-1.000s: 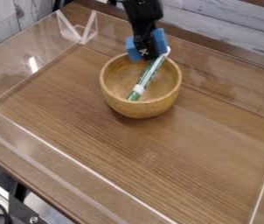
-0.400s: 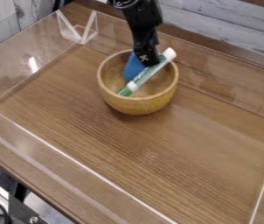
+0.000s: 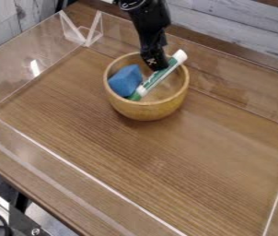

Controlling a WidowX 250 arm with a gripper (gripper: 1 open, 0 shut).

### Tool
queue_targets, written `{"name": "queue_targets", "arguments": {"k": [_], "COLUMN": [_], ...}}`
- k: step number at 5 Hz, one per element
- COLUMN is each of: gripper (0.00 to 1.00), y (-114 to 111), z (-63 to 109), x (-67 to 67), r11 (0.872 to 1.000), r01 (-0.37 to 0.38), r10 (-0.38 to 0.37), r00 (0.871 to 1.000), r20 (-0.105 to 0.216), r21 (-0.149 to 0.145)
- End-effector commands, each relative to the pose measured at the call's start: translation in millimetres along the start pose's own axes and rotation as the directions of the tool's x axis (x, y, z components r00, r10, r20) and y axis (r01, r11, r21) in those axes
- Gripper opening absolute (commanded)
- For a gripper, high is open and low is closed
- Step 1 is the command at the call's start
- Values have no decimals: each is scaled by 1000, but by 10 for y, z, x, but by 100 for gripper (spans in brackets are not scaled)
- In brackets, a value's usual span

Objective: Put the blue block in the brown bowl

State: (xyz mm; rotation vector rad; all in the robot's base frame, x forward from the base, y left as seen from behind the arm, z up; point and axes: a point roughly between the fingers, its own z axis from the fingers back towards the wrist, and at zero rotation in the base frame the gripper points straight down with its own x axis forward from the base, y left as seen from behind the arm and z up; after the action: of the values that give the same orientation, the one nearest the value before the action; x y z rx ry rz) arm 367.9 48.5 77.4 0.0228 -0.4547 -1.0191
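Note:
The brown bowl [image 3: 148,103] sits on the wooden table, left of the middle toward the back. Inside it the blue block [image 3: 127,79] lies against the left inner wall, with no finger touching it. A green-and-white tube [image 3: 161,76] leans across the bowl, its white cap over the far right rim. My black gripper [image 3: 152,58] hangs steeply downward over the bowl's far rim, just right of and above the block. Its fingers stand open with nothing between them.
Clear plastic walls ring the table, with a low front wall [image 3: 129,189] and a folded clear piece [image 3: 80,29] at the back left. A white plank wall runs behind. Bare wood stretches in front of and to the right of the bowl.
The block, held over the far rim a second ago, went down into the bowl and now lies loose on its left side. The fingers have let go. The bowl shifted slightly.

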Motion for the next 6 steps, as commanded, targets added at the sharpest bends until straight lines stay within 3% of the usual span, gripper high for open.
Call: {"name": "queue_targets", "arguments": {"k": [1,6], "gripper": [100,100], "y": [58,25], "z": [100,100], "x": [58,-49], "r11": [999,999], "r01": [14,4], "r10": [-15,-5], "r00": [1000,1000], "r20": [17,24], "r21": [36,32]}}
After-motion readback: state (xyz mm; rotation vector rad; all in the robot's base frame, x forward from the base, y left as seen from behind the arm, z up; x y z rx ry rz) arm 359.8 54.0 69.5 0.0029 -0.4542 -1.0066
